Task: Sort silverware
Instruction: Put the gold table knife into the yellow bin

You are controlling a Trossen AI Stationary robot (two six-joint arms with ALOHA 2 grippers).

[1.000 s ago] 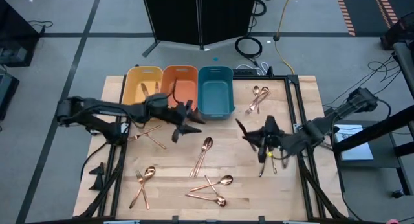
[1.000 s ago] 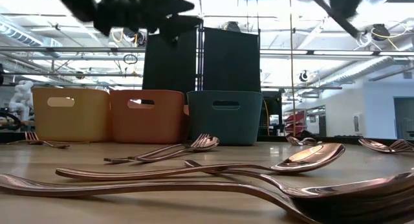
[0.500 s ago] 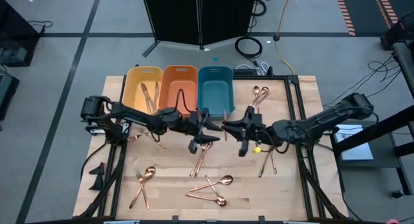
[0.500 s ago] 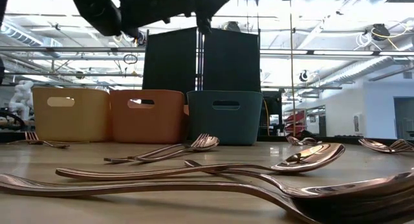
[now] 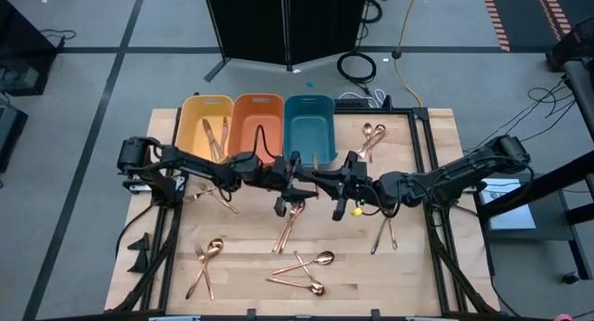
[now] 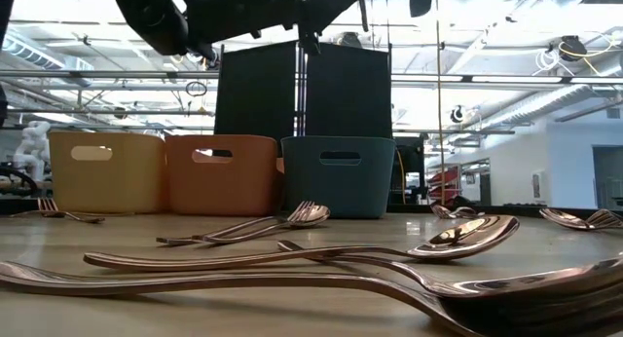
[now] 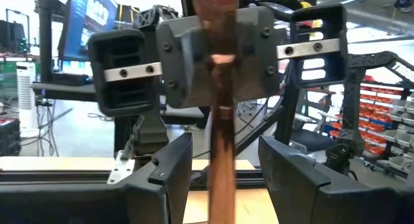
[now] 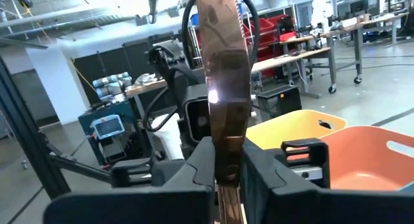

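**Above the bench's middle, a handover between two pincers**

Over the middle of the bench [image 5: 408, 265], in front of the teal bin [image 5: 309, 131], the two arms meet nose to nose. The right pincer [image 5: 342, 186] is clenched on a copper knife, its serrated blade standing up between the fingers in the right wrist view. The left pincer [image 5: 295, 180] faces it, released and wide, and in the left wrist view the knife runs straight down the gap between its fingers [image 7: 169, 169], touching neither as far as can be seen.

So the piece lies directly ahead of the left pincer, its long axis crossing the line between the arms. The left pincer is the one placed to take it, judging by this; it need only close.

The yellow bin [image 5: 206, 126], with cutlery in it, and the orange bin [image 5: 258, 121] sit at the far edge, on the left arm's side. Loose spoons and forks [image 5: 299, 270] lie near the front edge, a spoon [image 5: 292, 214] lies just below the pincers, and more [image 5: 371, 140] lie right of the teal bin, so the air above the middle is the freest room.
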